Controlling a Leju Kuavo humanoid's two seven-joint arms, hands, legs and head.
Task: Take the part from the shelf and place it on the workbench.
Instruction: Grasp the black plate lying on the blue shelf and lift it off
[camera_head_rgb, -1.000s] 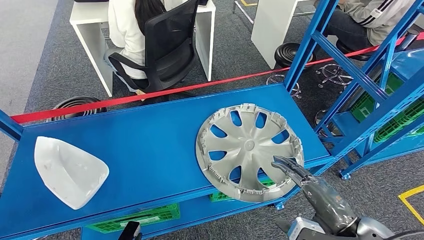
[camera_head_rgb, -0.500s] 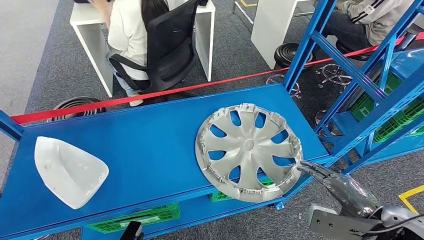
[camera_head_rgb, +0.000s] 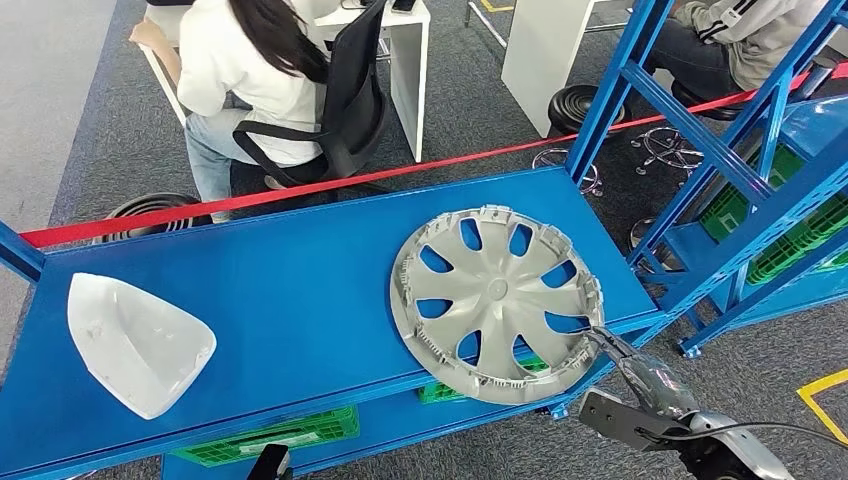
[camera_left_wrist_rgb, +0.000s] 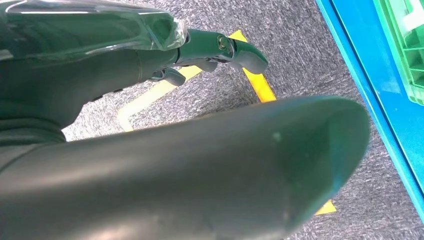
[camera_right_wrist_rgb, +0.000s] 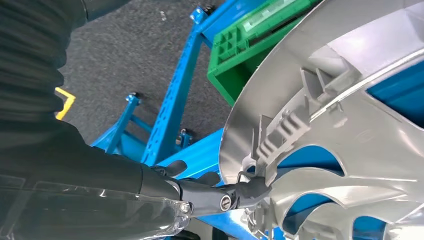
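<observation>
Grey carpet runs behind a long blue surface (camera_head_rgb: 280, 280), with a red tape line (camera_head_rgb: 400, 172) stretched across at its far side. Beyond the tape, at the left, a person in a white top (camera_head_rgb: 240, 70) sits on a black office chair (camera_head_rgb: 340, 110) at a white desk (camera_head_rgb: 410, 60).

On the left end of the blue surface lies a white shell-shaped part (camera_head_rgb: 135, 345), hollow side up. Below the front edge, a green crate (camera_head_rgb: 275, 438) sits on a lower level.

The left hand (camera_left_wrist_rgb: 210, 50) hangs over carpet marked with yellow tape (camera_left_wrist_rgb: 255, 80), beside a blue shelf edge; its fingers are loosely curled with nothing in them.

Right of centre lies the silver wheel cover (camera_head_rgb: 497, 300), flat on the surface with its near rim hanging over the front edge. The right hand (camera_head_rgb: 640, 375) reaches up to that rim from below right. In the right wrist view its dark fingertips (camera_right_wrist_rgb: 250, 190) touch the rim beside a grey clip; whether they grip it or merely rest against it, I cannot tell.

Further right stands a blue shelf frame (camera_head_rgb: 700, 150) with green crates, and another seated person (camera_head_rgb: 740, 40) behind it.
</observation>
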